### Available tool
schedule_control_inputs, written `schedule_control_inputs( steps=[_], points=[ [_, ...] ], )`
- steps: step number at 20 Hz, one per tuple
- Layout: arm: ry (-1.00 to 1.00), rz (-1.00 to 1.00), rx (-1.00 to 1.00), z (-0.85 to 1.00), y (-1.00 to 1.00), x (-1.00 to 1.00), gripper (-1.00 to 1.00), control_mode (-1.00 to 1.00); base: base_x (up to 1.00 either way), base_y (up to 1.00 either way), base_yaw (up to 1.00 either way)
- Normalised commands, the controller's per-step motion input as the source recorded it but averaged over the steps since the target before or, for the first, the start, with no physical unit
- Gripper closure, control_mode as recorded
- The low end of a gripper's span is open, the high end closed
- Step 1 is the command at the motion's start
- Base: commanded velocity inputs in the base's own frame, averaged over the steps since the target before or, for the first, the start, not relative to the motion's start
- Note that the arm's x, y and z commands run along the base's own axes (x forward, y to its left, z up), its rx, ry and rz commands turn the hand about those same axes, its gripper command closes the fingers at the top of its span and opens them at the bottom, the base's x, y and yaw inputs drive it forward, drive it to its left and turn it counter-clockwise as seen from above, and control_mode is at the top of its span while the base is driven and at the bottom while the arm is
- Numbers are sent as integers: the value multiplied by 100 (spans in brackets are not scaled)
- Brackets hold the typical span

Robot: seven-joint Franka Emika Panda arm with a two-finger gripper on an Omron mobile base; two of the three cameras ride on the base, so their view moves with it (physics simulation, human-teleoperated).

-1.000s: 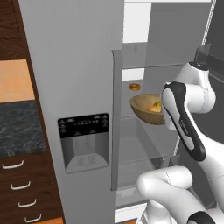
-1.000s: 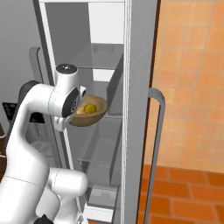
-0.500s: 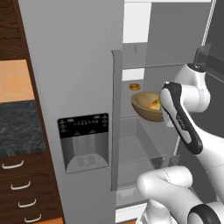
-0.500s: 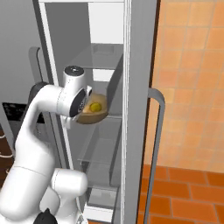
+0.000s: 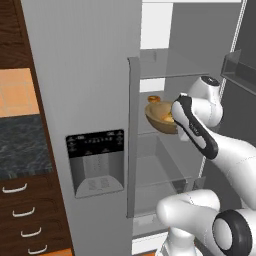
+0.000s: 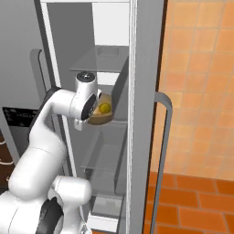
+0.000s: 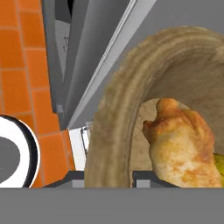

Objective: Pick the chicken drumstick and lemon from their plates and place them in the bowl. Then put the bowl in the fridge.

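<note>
At the left of the left base view stood the closed door of the tall grey-silver side-by-side fridge (image 5: 85,100), carrying its black dispenser panel (image 5: 96,161). To the right of that door the compartment stood open, its glass shelves (image 5: 170,132) exposed.

The wide, shallow brown wooden bowl (image 5: 161,118) was inside the open compartment, at or just above the middle glass shelf; whether its base was touching the shelf could not be told. The claw (image 7: 109,173) was closed narrow on the near rim of the bowl, as the hand view showed, with the rim passing between the two dark finger tips. The wrist was just outside the front of the compartment, so the bowl lay directly ahead of the claw, on its far side, toward the back of the fridge.

The lumpy golden-brown chicken drumstick (image 7: 181,146) lay in the bowl, its long axis running roughly from the near rim toward the bowl's centre. The small round yellow-green lemon (image 6: 105,108) sat beside it, touching it on the right.

In the right base view the fridge's grey side panel (image 6: 145,114) and long vertical handle (image 6: 163,151) stood to the right of the bowl.

Judgement: both items were loaded and the task was near its end. The next move turned on the gap between the bowl's base and the shelf beneath it; the claw should not release until that contact is confirmed, or the bowl may tip toward the near edge.
</note>
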Motion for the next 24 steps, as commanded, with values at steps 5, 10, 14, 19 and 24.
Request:
schedule_control_inputs(
  steps=[5, 10, 14, 19, 24],
  points=[
    [0, 0, 0, -23, -14, 59, 100, -100, 0, 0, 0],
    [0, -2, 0, -21, -1, 77, 100, -100, 0, 0, 0],
    [0, -2, 0, -29, 0, 62, 100, -100, 0, 0, 0],
    [0, 0, 0, -26, -3, 55, 100, -100, 0, 0, 0],
    [0, 0, 0, -20, -11, 60, 100, -100, 0, 0, 0]
  ],
)
